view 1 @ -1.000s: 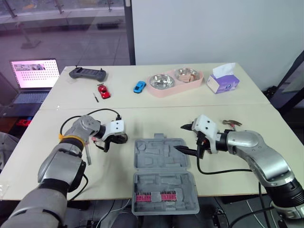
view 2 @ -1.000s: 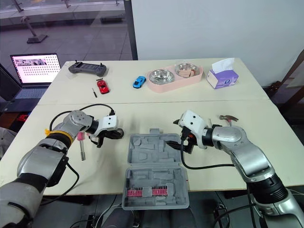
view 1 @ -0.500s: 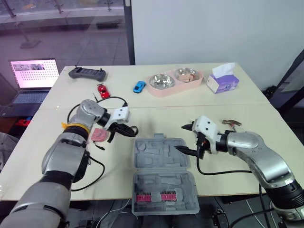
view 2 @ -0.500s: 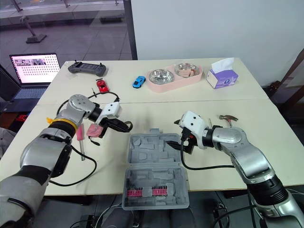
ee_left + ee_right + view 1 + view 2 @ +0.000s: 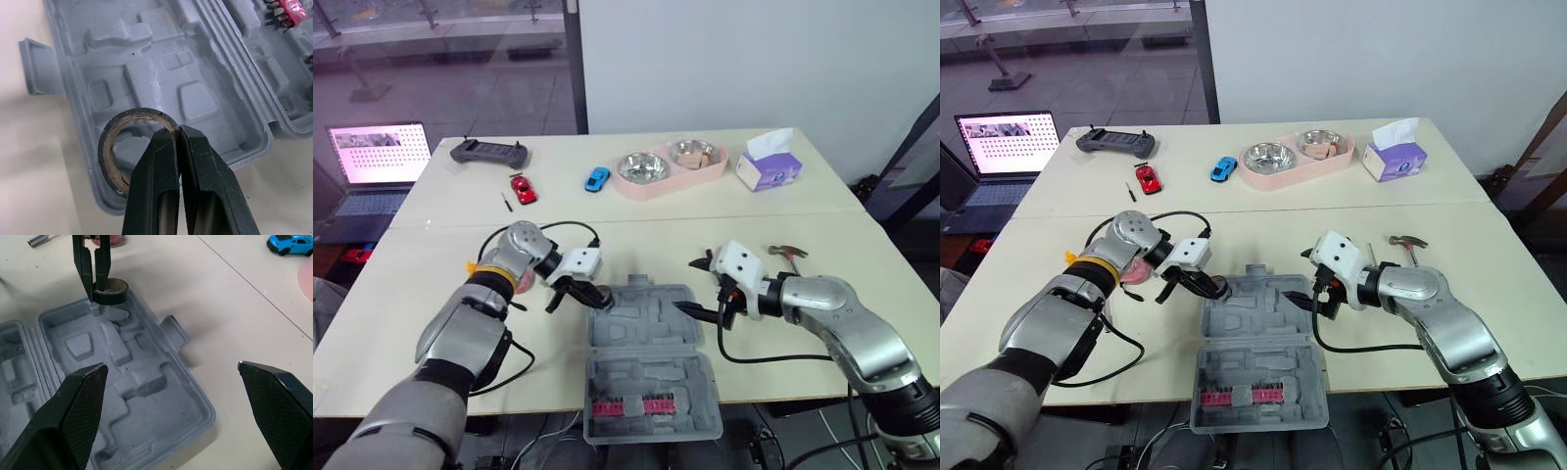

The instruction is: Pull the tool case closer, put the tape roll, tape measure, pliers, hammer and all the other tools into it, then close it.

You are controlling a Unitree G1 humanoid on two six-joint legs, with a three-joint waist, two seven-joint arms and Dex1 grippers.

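Over tool case (image 5: 146, 73) corner, L gripper (image 5: 177, 132) pinches tape roll (image 5: 105, 147) (R gripper (image 5: 693, 287) splayed).

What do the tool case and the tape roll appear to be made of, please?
Tool case: likely moulded grey plastic, matte, given its rounded tool-shaped recesses. Tape roll: black tape on a tan core, probably cardboard.

No words, numbers or brand marks can be read anywhere. The laptop screen (image 5: 380, 153), off to the far left, shows a pale grid of tiny marks, too small to make out. The purple tissue box (image 5: 770, 173) has a light printed patch on its front, also too small to read. Any lettering on the grey tool case (image 5: 646, 328) cannot be made out.
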